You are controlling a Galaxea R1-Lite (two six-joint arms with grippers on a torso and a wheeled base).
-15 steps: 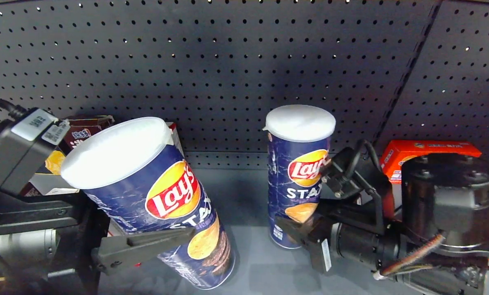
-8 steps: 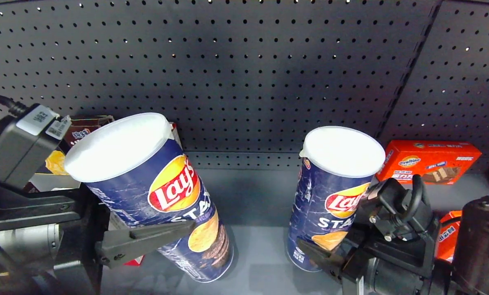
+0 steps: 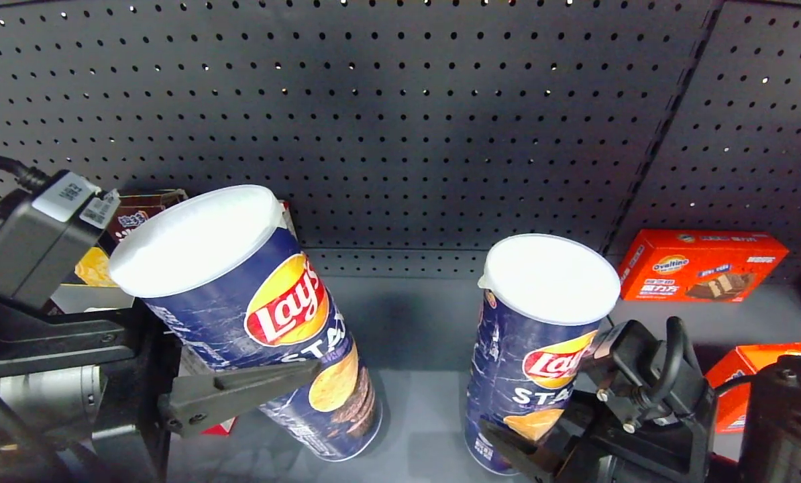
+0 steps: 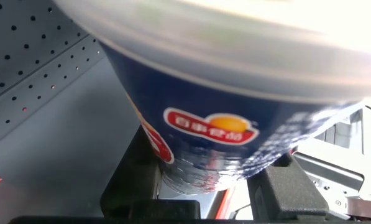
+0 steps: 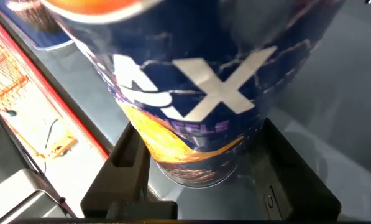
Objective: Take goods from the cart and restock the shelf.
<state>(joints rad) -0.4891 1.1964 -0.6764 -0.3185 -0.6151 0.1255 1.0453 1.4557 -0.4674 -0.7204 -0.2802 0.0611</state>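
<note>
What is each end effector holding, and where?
Left end effector: tilted chip can, lower body. Right end effector: other chip can, near its base.

Grey shelf (image 3: 414,335), pegboard back (image 3: 374,121). On it: orange box (image 3: 702,265) far right, second orange box (image 3: 776,376) nearer, dark boxes (image 3: 139,211) far left.

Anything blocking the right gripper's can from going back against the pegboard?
Nothing visible does. Only open shelf lies between the can in the right gripper and the pegboard; the orange box lies off to its right.
</note>
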